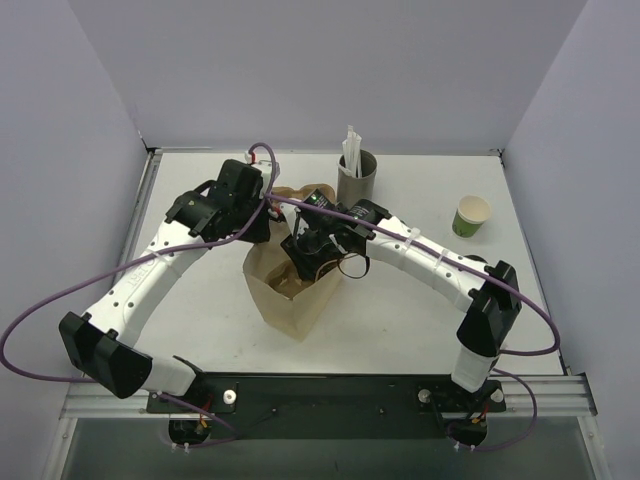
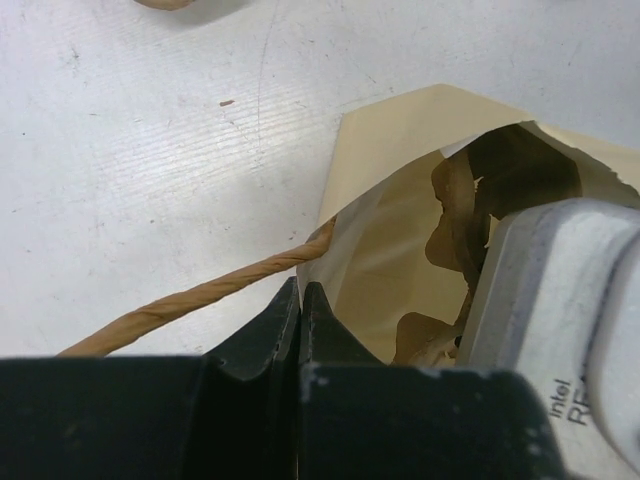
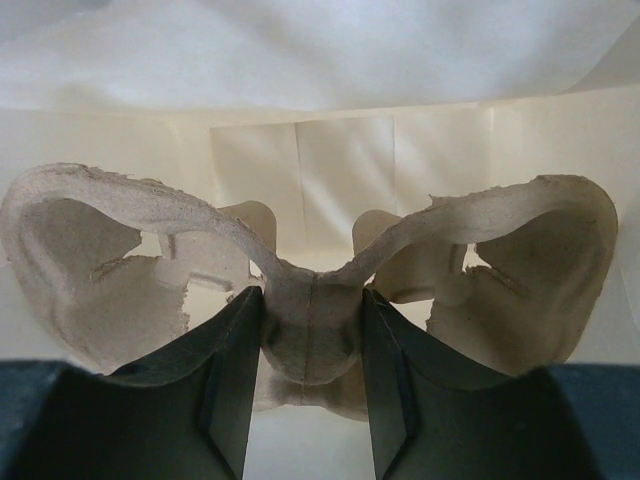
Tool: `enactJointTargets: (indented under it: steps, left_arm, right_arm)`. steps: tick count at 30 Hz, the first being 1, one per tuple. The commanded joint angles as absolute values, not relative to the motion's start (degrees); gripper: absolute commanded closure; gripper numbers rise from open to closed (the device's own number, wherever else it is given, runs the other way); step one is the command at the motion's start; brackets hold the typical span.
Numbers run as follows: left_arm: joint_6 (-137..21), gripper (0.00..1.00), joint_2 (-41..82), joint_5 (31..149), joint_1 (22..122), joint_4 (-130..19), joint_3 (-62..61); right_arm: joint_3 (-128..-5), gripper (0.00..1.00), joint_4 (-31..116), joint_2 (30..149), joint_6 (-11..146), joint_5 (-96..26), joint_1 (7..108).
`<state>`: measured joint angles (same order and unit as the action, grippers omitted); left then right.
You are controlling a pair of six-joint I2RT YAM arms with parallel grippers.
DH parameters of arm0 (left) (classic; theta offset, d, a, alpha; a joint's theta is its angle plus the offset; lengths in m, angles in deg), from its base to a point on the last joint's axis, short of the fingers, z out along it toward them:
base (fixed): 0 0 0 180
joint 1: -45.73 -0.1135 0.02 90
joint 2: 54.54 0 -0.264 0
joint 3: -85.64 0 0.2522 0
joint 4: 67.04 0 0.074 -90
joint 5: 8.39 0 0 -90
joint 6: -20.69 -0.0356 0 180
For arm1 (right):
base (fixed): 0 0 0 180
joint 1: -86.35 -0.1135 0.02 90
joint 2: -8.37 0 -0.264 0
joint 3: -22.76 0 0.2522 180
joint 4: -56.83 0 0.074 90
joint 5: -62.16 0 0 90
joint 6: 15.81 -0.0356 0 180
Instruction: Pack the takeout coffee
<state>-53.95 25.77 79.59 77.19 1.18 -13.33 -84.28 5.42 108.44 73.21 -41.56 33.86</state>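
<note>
Right pincer (image 3: 312, 300) down inside bag (image 1: 290, 305), gripping carrier (image 3: 100, 230)

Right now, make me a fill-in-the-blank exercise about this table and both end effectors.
The right end effector holds a pulp cup carrier ____ the paper bag.
The left end effector is shut on the bag's rim, beside its twisted ____.
The grey cup holds white ____.
The green cup stands on the ____, outside the bag.
Missing: inside; handle; straws; table.
</note>
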Motion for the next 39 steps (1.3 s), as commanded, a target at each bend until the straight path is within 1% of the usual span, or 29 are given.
enactJointTargets:
  steps: [1, 2, 7, 11, 15, 25, 27, 32, 39]
  left_arm:
    - [-56.91, 0.98, 24.03, 79.14, 79.48, -1.68, -15.13]
    - [-57.09, 1.0, 23.95, 79.67, 79.48, -2.73, -14.87]
    - [-59.28, 1.0, 23.6, 83.0, 79.48, -5.98, -13.9]
    - [-60.25, 1.0, 23.16, 82.4, 79.48, -9.06, -13.64]
    - [-60.87, 1.0, 23.42, 87.14, 79.48, -12.4, -11.88]
    - [-60.78, 1.0, 23.07, 87.15, 79.12, -14.77, -10.21]
    - [-60.69, 0.98, 22.89, 87.5, 78.77, -14.95, -9.86]
    - [-61.04, 1.0, 22.02, 87.59, 78.6, -15.91, -8.54]
    - [-62.36, 1.0, 20.34, 89.43, 78.33, -19.7, -7.31]
  right_arm:
    - [-83.64, 0.89, 1.85, 111.03, 73.57, -37.95, 33.8]
    - [-83.47, 0.89, 1.85, 111.03, 73.75, -37.86, 33.8]
    - [-82.94, 0.89, 1.85, 112.08, 73.83, -38.56, 33.8]
    - [-82.41, 0.9, 1.85, 112.87, 73.75, -38.21, 33.8]
    - [-82.5, 0.9, 1.68, 114.27, 73.4, -38.48, 33.62]
    - [-80.74, 0.9, 2.29, 114.81, 72.52, -38.21, 33.71]
    - [-80.56, 0.9, 2.46, 114.89, 72.25, -38.13, 33.71]
    - [-80.48, 0.9, 2.64, 115.42, 71.99, -38.48, 33.71]
    - [-80.48, 0.9, 2.55, 116.47, 71.55, -38.21, 33.71]
